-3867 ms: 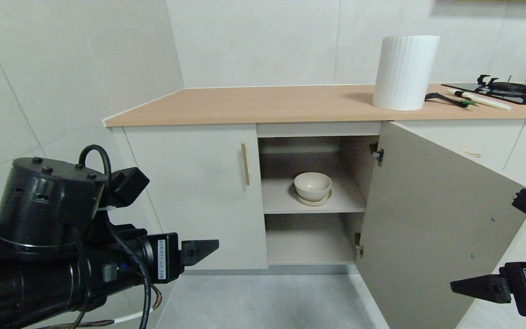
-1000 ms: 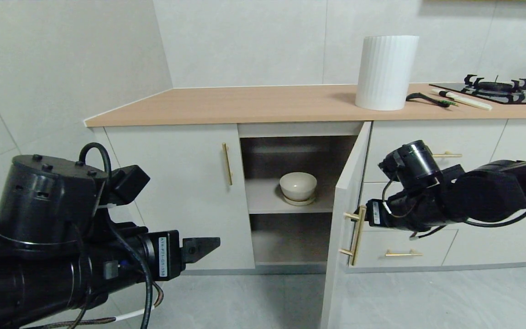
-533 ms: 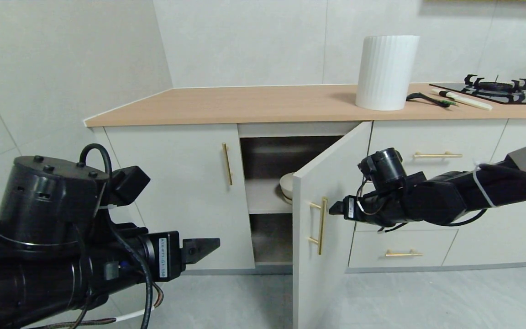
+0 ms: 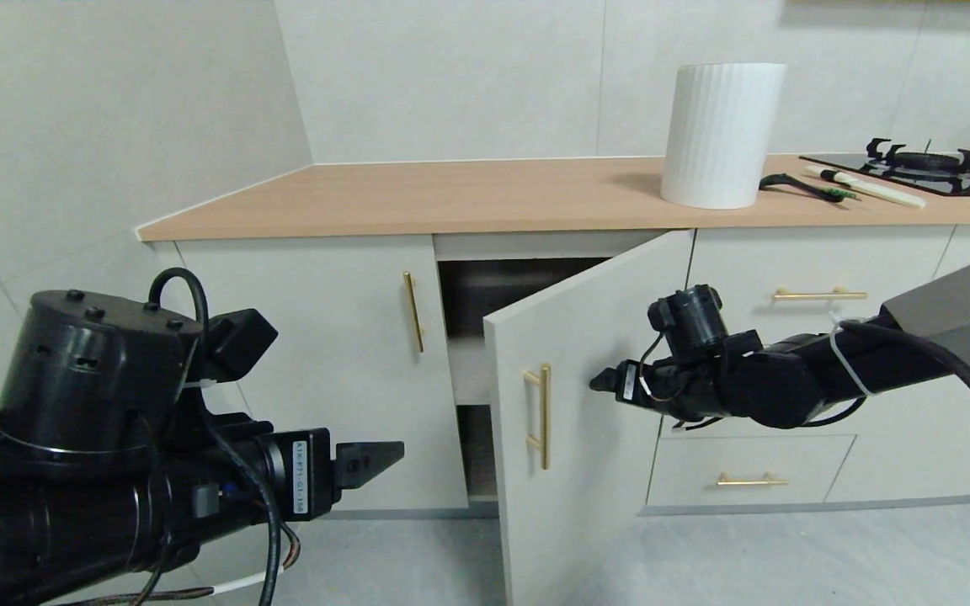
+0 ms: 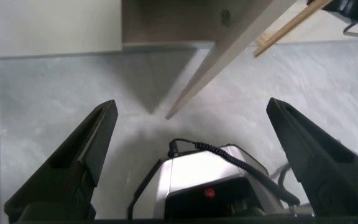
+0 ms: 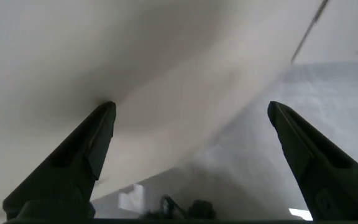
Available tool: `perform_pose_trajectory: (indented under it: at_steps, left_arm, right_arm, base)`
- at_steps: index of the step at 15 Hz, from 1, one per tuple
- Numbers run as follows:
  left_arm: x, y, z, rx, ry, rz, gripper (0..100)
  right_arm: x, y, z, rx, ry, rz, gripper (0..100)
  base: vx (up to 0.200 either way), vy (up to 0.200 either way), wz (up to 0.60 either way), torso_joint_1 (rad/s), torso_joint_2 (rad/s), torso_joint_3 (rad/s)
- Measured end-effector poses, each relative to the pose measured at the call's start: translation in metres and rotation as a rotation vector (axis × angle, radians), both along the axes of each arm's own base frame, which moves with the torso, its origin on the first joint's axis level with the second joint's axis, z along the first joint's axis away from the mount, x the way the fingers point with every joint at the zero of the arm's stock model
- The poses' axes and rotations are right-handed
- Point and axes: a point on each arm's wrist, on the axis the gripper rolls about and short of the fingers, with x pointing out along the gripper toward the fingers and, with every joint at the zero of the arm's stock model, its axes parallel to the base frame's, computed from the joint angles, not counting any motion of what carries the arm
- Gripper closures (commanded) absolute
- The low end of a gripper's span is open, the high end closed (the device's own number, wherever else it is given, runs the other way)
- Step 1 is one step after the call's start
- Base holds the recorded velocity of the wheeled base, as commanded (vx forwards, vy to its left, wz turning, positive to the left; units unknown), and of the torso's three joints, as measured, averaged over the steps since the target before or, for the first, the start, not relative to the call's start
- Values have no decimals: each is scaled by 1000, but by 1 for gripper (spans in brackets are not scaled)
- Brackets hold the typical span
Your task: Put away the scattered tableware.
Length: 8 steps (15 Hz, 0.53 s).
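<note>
The white cabinet door [image 4: 586, 421] with a gold handle [image 4: 540, 417] stands partly ajar under the wooden countertop [image 4: 451, 198]. It covers most of the cabinet opening, and only a dark strip [image 4: 485, 295] of the inside shows. My right gripper [image 4: 599, 383] is open, its fingertips against the door's outer face [image 6: 135, 56] just right of the handle. My left gripper [image 4: 384, 459] hangs low at the left, open and holding nothing. Its wrist view looks down past the door's lower edge [image 5: 229, 68] to the floor.
A tall white ribbed canister [image 4: 721, 135] stands on the countertop, with a dark utensil [image 4: 792, 185] and a pale stick [image 4: 864, 185] beside it. A gas hob [image 4: 927, 164] lies at the far right. Drawers with gold handles [image 4: 818, 295] sit right of the door, and the grey floor lies below.
The door has swung from wide open to about half shut, with my right arm following it leftward. The cream bowl and saucer on the shelf are now hidden behind it.
</note>
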Motion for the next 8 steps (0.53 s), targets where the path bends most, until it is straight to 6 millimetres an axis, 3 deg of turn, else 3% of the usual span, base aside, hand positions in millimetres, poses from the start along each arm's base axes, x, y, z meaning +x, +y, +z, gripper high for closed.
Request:
perform_pose_trajectory:
  at_steps: [8]
  left_arm:
    - [0,0,0,0,2,-1,0]
  right_arm:
    - [9,26,5,257,-131,-63,0]
  base:
    - [0,0,0,0,0,0]
